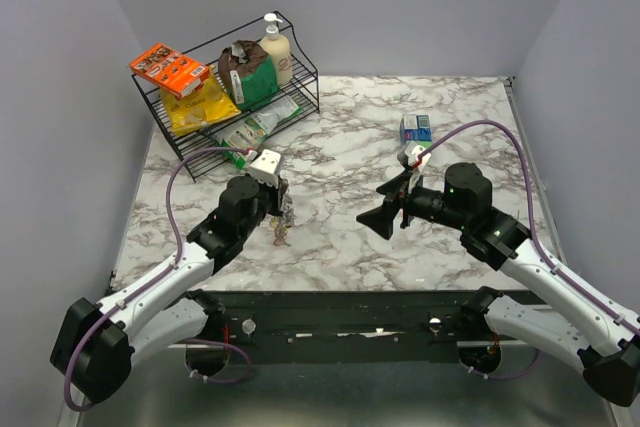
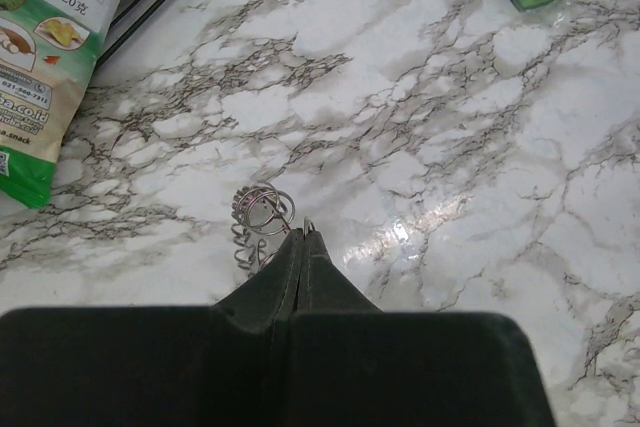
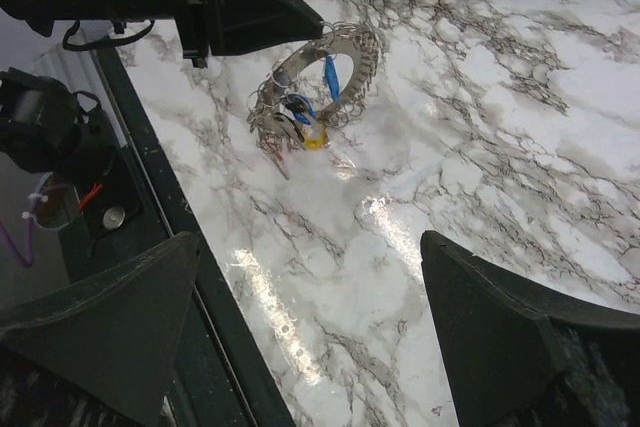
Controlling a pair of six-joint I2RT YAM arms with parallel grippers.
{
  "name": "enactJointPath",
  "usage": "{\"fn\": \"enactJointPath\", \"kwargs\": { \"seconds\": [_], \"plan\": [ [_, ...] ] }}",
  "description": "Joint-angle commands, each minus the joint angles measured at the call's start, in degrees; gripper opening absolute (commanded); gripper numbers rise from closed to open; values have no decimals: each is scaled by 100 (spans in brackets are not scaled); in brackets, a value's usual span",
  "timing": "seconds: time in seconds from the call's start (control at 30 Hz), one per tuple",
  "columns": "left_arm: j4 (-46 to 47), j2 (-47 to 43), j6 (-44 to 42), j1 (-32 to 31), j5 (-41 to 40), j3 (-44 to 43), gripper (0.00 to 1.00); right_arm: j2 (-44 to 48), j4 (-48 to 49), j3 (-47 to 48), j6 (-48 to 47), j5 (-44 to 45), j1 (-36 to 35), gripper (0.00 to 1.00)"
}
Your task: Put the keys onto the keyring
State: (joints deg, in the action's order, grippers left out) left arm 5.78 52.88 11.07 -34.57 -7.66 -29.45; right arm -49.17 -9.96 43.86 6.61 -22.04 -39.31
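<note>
— Silvery-grey and jagged: is that our keyring (image 3: 368,62)?
— We think so. It hangs in the air above the marble surface (image 3: 480,147) in front of the left arm. The left gripper (image 2: 303,235) is pressed together at its upper rim, pinching it as far as we can judge.
— And the keys (image 3: 300,129)?
— Bunched at the loop's low end, dangling above the surface. We see a blue head and a yellow one. They seem to hang from the ring already, so we judge the task well along, perhaps nearly finished.
— What is left?
— Maybe one more key, maybe only a check. We spot no loose key on the surface.
— The right gripper (image 3: 310,247)?
— Spread wide, holding nothing, facing the ring from well apart.
— What can't we make out?
— A red head, and whether each key is truly threaded, because the bunch is too tangled. From the left wrist the gripper hides most of the loop, and the rack (image 1: 240,77) behind is cut off in both wrist views.
</note>
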Motion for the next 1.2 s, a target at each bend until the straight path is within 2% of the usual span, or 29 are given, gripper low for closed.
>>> {"fn": "enactJointPath", "kwargs": {
  "seconds": [0.0, 0.5, 0.6, 0.7, 0.73, 0.83, 1.0, 1.07, 1.1, 1.17],
  "plan": [
    [573, 371, 185, -6, 28, 1, 0, 109, -112, -97, 51, 165, 2, 100],
    [1092, 1681, 519, -59, 195, -368, 0, 92, -173, -88, 42, 271, 2, 100],
    [1118, 1822, 466, -59, 239, -438, 7, 91, -182, -88, 51, 271, 2, 100],
    [1048, 1936, 423, -59, 300, -544, 25, 100, -182, -97, 60, 279, 2, 100],
    [1030, 1962, 414, -50, 309, -561, 38, 92, -182, -97, 60, 288, 11, 100],
    [1004, 1971, 431, -50, 291, -605, 56, 100, -182, -97, 68, 288, 2, 100],
    [978, 1700, 449, -59, 204, -597, 73, 162, -182, -105, 68, 323, 2, 100],
    [1012, 1498, 501, -59, 204, -553, 94, 171, -182, -105, 68, 332, 2, 100],
    [1030, 1427, 527, -59, 195, -518, 99, 171, -182, -114, 77, 341, 2, 100],
    [1083, 1252, 563, -50, 204, -465, 99, 171, -182, -105, 77, 332, 2, 100]
  ]
}}
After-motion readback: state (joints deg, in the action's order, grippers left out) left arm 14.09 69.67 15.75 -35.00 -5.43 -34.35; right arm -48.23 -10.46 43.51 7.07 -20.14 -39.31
